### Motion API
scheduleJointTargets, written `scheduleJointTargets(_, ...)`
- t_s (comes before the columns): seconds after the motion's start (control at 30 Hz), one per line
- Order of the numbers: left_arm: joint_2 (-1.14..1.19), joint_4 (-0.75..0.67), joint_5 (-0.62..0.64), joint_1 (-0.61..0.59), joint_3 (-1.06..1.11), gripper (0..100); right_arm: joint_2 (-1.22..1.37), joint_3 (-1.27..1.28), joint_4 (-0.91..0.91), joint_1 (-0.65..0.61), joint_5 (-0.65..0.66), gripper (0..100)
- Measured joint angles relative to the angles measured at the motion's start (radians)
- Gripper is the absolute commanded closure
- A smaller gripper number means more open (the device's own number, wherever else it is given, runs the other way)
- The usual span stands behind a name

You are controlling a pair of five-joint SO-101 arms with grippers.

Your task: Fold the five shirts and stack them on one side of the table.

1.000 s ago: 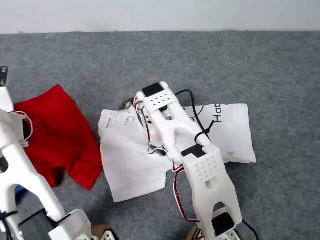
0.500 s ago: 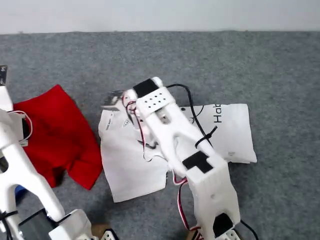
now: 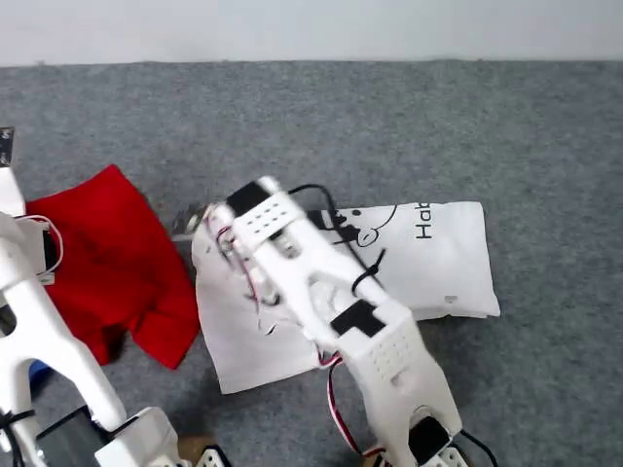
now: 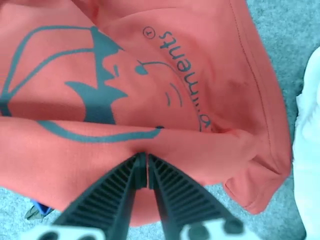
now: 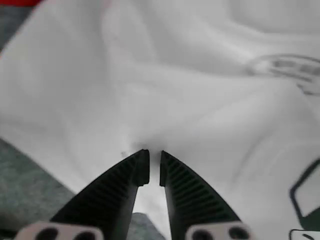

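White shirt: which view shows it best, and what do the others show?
The high view: the white shirt lies spread out, outline mostly visible, though the right arm crosses it. The right wrist view gives close-up fabric at the right gripper; the left wrist view, a white sliver beside the red shirt.

The right arm [image 3: 321, 292] stretches forward and to the left, wrist low, the right gripper [image 5: 154, 167] pinched almost closed. The left arm [image 3: 39, 331] rises at the side, the left gripper [image 4: 143, 167] pressed together.

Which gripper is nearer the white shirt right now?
Right. The right gripper is just over the white shirt; the left gripper is shut over the red shirt beside it.
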Motion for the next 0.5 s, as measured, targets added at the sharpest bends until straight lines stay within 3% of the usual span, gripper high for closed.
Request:
scheduleJointTargets(0.13,0.0,0.0,0.0,0.0,0.0,98,0.0,0.0,0.061,-0.063,-0.015,95.2)
scheduleJointTargets(0.5,0.0,0.0,0.0,0.0,0.0,98,-0.098,0.0,0.087,-0.038,-0.032,95.3)
